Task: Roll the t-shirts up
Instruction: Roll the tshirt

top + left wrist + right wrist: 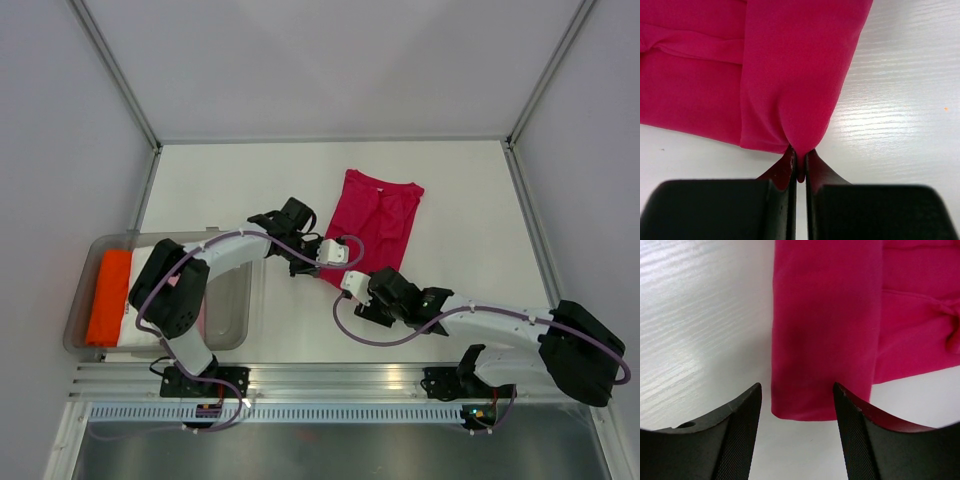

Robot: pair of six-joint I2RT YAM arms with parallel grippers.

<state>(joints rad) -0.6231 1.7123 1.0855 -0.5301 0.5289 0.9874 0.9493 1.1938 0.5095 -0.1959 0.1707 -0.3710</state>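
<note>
Top external view: the deep magenta-red t-shirt (pixel 378 215) lies folded into a narrow shape on the white table (pixel 220 190), a little right of centre, with its long side running away from the arms. Both arms reach in to its near end. The left gripper (pixel 326 268) is at the near left corner, and the left wrist camera shows it plainly: the two dark fingers (pixel 782 172) are pressed almost together with a small peak of red cloth (pixel 790 75) pinched between their tips, so the corner is drawn up into a point. The right gripper (pixel 362 283) sits just beside the near edge further to the right. From its own camera the fingers (pixel 740 435) stand wide apart and hold nothing. The shirt's folded edge (pixel 825 340) reaches into the gap between them and lies flat on the table, though I cannot tell whether either finger touches the cloth. Over at the left edge of the table sits a clear plastic bin (pixel 240 300), well apart from the red shirt. An orange t-shirt (pixel 108 295) lies folded inside it, with something white next to it that is mostly hidden behind the left arm.
</note>
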